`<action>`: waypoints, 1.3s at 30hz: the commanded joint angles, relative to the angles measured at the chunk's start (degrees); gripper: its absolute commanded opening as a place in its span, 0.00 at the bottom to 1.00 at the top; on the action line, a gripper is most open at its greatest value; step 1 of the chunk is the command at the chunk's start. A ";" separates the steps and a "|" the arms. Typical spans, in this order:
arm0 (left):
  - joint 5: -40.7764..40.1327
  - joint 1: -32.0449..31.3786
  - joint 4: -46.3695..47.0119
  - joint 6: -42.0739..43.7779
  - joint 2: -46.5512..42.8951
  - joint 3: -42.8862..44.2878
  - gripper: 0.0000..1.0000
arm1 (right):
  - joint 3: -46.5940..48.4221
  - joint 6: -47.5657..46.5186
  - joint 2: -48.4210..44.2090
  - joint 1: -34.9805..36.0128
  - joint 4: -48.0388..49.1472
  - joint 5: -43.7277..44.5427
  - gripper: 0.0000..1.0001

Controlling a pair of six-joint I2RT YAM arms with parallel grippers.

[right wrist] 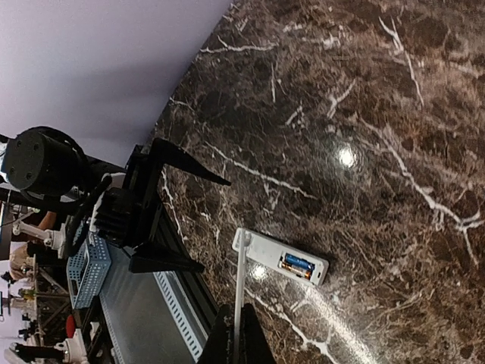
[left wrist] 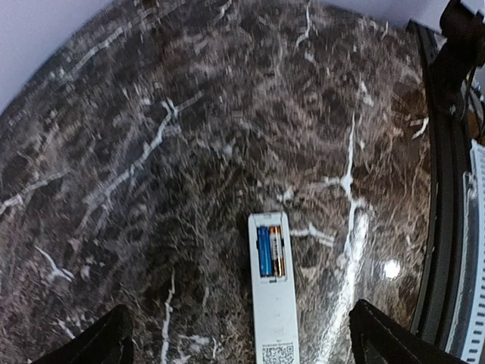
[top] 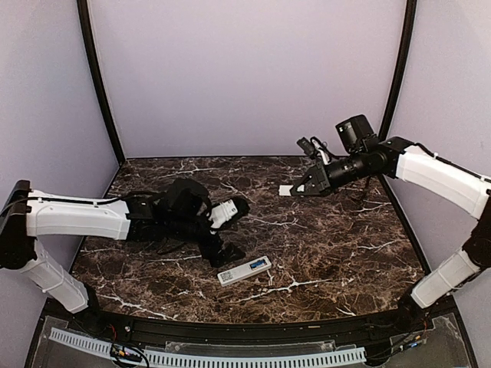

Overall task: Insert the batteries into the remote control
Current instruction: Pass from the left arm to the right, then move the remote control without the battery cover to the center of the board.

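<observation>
On a dark marble table (top: 337, 253), one white remote control (top: 244, 271) lay face down near the front edge, between the two arms, its battery bay uncovered. Two batteries (left wrist: 270, 250) sat side by side in that bay, one blue and one tan.

The left gripper (left wrist: 240, 312) hovered well above the remote with its jaws spread wide and nothing in them. The right gripper (top: 301, 188) was raised over the far right of the table, well apart from the remote. Its jaws were pinched together on one thin white cover plate (top: 289, 189), held by one end.

The remote looked like light, rigid plastic with a smooth shell, likely to skate on the polished stone if pushed from one side. The best hold seemed to be across its long edges at mid-body, clear of the open bay. The batteries looked small, hard and round, apt to roll if tipped out. The plate looked thin and easy to twist in a grip.
</observation>
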 commanded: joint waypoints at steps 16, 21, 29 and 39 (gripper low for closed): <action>6.47 2.39 -9.11 3.26 18.28 1.02 0.99 | -11.32 -9.37 24.66 -1.60 -7.07 -6.14 0.00; 6.22 2.38 -9.46 4.04 19.77 1.33 0.99 | -11.34 -10.00 28.00 -2.12 -7.69 -2.78 0.00; 7.78 2.17 -10.20 4.93 20.99 2.13 0.99 | -10.55 -9.93 30.51 -2.60 -9.36 4.79 0.00; 6.11 0.23 -11.40 7.78 21.69 2.76 0.98 | -9.07 -10.05 31.07 -2.53 -10.99 8.21 0.00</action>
